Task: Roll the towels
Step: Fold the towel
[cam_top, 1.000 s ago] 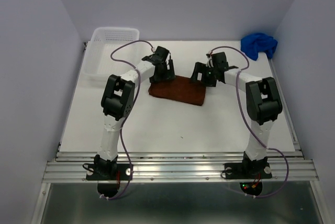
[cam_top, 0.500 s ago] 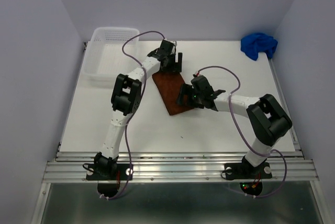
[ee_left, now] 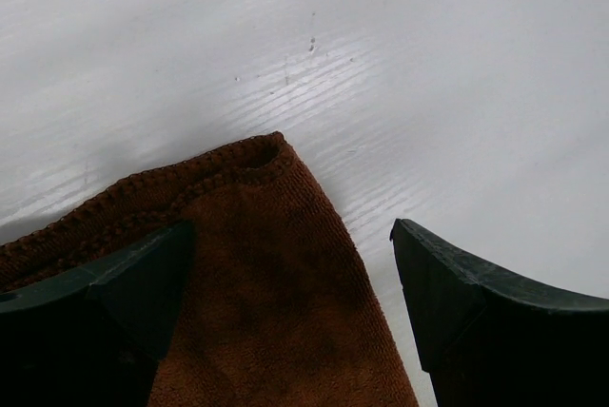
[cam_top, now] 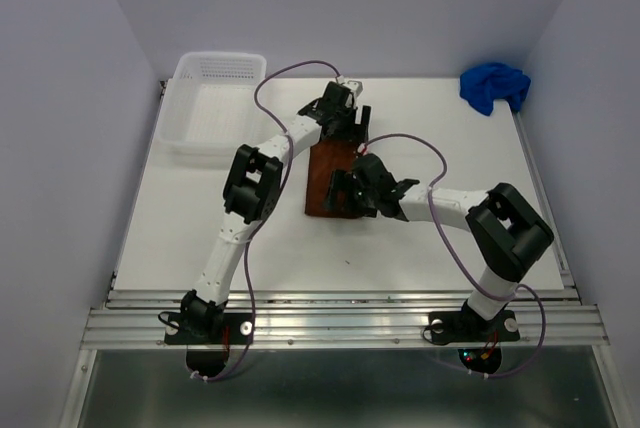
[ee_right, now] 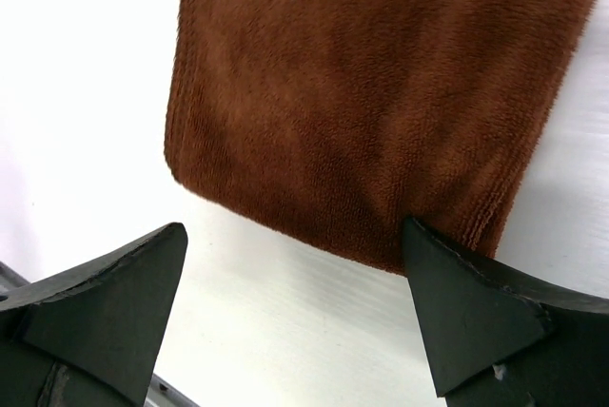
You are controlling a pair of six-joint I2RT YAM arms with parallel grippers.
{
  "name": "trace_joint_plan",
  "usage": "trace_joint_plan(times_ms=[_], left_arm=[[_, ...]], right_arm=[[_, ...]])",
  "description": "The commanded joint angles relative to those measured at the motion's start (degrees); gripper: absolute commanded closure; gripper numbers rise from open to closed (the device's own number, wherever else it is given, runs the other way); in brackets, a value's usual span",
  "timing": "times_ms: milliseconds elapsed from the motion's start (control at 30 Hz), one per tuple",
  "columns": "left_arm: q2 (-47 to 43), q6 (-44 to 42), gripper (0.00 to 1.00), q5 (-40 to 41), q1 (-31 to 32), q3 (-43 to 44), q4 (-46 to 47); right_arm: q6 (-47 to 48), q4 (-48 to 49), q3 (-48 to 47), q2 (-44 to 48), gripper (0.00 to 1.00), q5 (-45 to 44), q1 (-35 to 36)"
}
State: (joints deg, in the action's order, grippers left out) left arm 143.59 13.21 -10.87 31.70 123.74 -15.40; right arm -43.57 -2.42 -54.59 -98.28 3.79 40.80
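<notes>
The rust-brown towel (cam_top: pixel 322 183) lies flat in the table's middle, its long side running far to near. My left gripper (cam_top: pixel 346 124) is open over its far end. In the left wrist view a towel corner (ee_left: pixel 271 283) lies between the wide-apart jaws of that gripper (ee_left: pixel 290 269). My right gripper (cam_top: pixel 350 188) is open at the towel's near right part. In the right wrist view the towel's near edge (ee_right: pixel 381 103) sits just beyond that gripper (ee_right: pixel 290 269), and its right fingertip (ee_right: pixel 476 317) touches the edge. The blue towel (cam_top: pixel 495 86) lies crumpled at the far right corner.
A white perforated basket (cam_top: pixel 190 128) stands at the far left corner of the white table (cam_top: pixel 200 228). Walls close the left, far and right sides. The arms' cables loop above the towel.
The brown towel has turned from lying crosswise to lying far-to-near. My left gripper moved to the far right; my right gripper swung left and nearer, over the towel's near end.
</notes>
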Motion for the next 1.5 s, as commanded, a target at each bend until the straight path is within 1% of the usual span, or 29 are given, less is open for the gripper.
trace_joint_plan(times_ms=[0,100,200,233,300,367,467,500,533,567,600,633,667,700,733,833,900,933,967,1000,1033,1100,1133,1200,1233,1333,1367,1433,1467], left_arm=[[2.7,0.6,0.03,-3.1,0.7,-0.3,-1.4],[3.0,0.9,0.03,-2.8,0.6,0.7,-1.7],[2.6,1.4,0.01,-0.1,0.6,2.1,-4.1],[1.5,1.5,0.01,0.9,0.4,2.4,-4.4],[0.2,1.9,0.01,0.9,0.0,2.6,-5.0],[-2.3,2.7,0.01,1.6,-0.8,3.1,-5.6],[-6.6,3.8,0.01,3.1,-1.9,3.1,-6.7],[-7.7,3.9,0.01,3.7,-2.2,3.0,-7.3],[-8.9,3.8,0.01,4.5,-2.3,2.9,-7.5],[-11.3,3.6,0.01,5.0,-2.6,2.7,-7.9],[-12.4,3.7,0.01,5.8,-2.6,2.6,-8.2],[-13.8,3.7,0.01,7.6,-2.6,2.3,-8.4],[-15.9,4.2,0.01,8.5,-2.7,2.0,-8.9],[-17.0,5.0,0.01,10.2,-3.0,1.9,-10.4],[-18.2,5.7,0.01,12.3,-3.1,1.8,-11.2],[-23.9,7.4,0.01,15.6,-4.3,-2.7,-11.2],[-28.2,9.4,0.01,17.5,-5.6,-8.9,-11.3],[-29.6,10.0,0.01,18.5,-6.0,-9.0,-11.6],[-32.5,10.9,0.01,19.9,-6.3,-12.8,-11.9],[-34.0,11.9,0.01,21.3,-6.5,-15.0,-12.2],[-37.2,14.1,0.01,23.2,-6.7,-20.3,-12.4],[-40.6,16.0,0.01,22.0,-7.1,-26.0,-11.3],[-43.9,18.3,0.01,20.9,-7.5,-31.8,-10.8],[-46.7,20.8,0.01,19.9,-8.1,-36.7,-10.6],[-48.0,22.5,0.01,19.2,-8.1,-41.0,-11.1],[-52.4,24.5,0.01,19.0,-8.2,-47.1,-12.9],[-54.9,25.3,0.01,18.9,-8.2,-51.2,-13.1],[-57.7,26.1,0.01,17.3,-8.1,-55.7,-12.6],[-60.7,26.2,0.01,16.8,-8.1,-59.7,-12.4]], right_arm=[[-0.1,-1.0,-1.0,-2.2,0.0,2.0,3.5],[1.8,-1.6,-2.7,-1.9,0.0,1.0,4.9],[2.5,-4.2,-3.5,-0.8,0.0,-3.5,5.4],[3.7,-4.4,-3.6,1.1,0.0,-6.5,5.4],[6.3,-5.8,-5.1,2.5,0.0,-6.2,5.4],[10.6,-9.3,-7.0,4.1,0.0,-6.4,5.4],[20.0,-8.8,-6.2,9.5,0.0,-5.6,5.4],[25.7,-8.7,-5.7,11.3,0.0,-5.3,5.4],[28.5,-8.2,-4.6,14.8,0.0,-5.5,5.4],[32.3,-7.3,-4.0,16.3,0.0,-4.3,5.4],[38.5,-7.4,-3.8,17.6,0.0,-3.0,5.4],[39.5,-7.0,-3.7,18.6,0.0,-3.5,5.4],[41.3,-6.6,-4.3,19.6,0.0,-6.9,5.4],[44.9,-6.7,-5.1,19.6,0.0,-8.2,5.4],[46.5,-6.6,-5.8,19.6,0.0,-9.4,5.4],[55.2,-5.8,-8.2,18.5,0.0,-7.6,3.8],[60.3,-5.8,-10.8,16.6,0.0,-5.3,0.9],[61.3,-6.0,-12.0,15.8,0.0,-3.8,0.9],[63.4,-6.5,-13.2,15.1,0.0,-0.7,-1.6],[66.6,-8.6,-14.5,14.3,0.0,3.0,-2.2],[72.3,-8.6,-16.3,13.0,0.0,3.5,-2.2],[80.9,-14.9,-18.1,11.9,0.0,6.9,-2.2],[87.3,-16.9,-18.9,11.4,0.0,7.5,-2.2],[87.1,-18.0,-19.0,10.9,0.0,7.6,-2.2],[84.9,-19.5,-20.1,9.8,0.0,8.7,-2.2],[80.7,-23.7,-20.6,8.0,0.0,12.4,-0.7],[80.0,-24.8,-20.1,6.9,0.0,11.4,0.1],[78.0,-25.4,-19.8,5.7,0.0,8.5,2.0],[76.8,-25.4,-19.7,5.0,0.0,7.6,2.0]])
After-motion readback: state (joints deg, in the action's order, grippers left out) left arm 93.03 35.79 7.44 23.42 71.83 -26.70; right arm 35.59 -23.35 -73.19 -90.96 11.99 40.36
